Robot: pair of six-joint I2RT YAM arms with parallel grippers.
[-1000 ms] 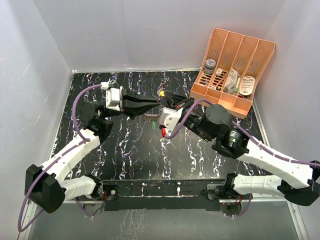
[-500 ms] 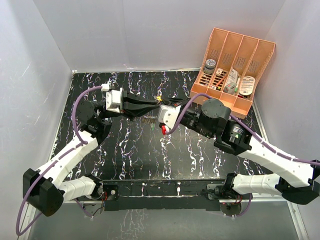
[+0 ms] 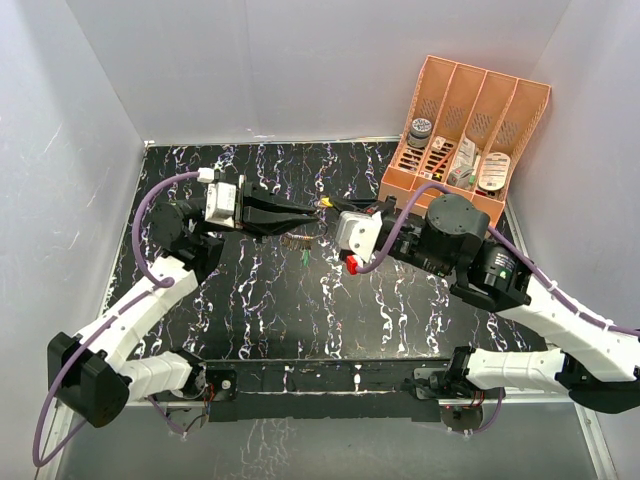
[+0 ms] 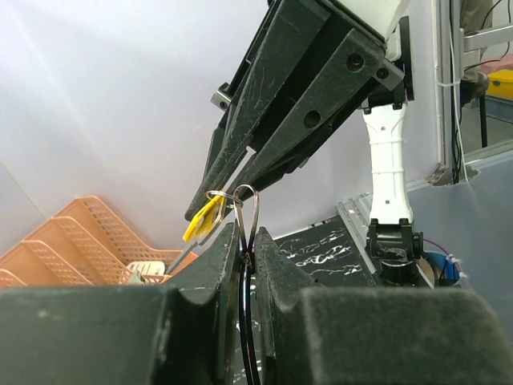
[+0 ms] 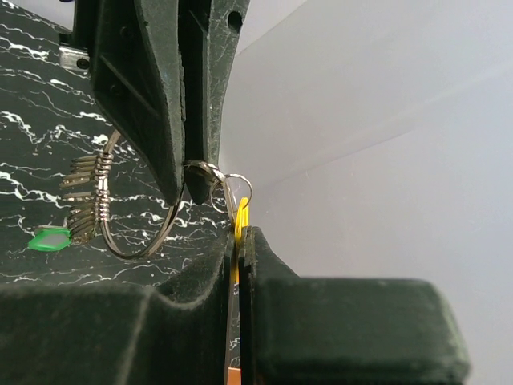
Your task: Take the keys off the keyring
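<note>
The keyring [image 5: 144, 234], a thin silver loop, hangs above the black marbled table between my two grippers. My left gripper [image 4: 247, 234] is shut on its wire, seen in the top view as the left gripper [image 3: 300, 216]. A small silver ring [image 5: 233, 191] links the loop to the yellow key [image 5: 240, 218]. My right gripper [image 5: 242, 233] is shut on that key, and the top view shows the right gripper [image 3: 330, 207] tip to tip with the left. The yellow key [image 4: 203, 220] also shows in the left wrist view. A green key [image 5: 50, 238] dangles from the loop beside a metal coil [image 5: 90, 196].
An orange divided organiser [image 3: 465, 130] with small items stands at the back right corner, also visible as the organiser [image 4: 72, 241] behind the jaws. White walls enclose the table [image 3: 250, 300] on three sides. Both arm bases sit at the near edge.
The right arm has shifted to the right and the left wrist slightly to the left. Both grips stayed closed on the ring and the yellow key.
</note>
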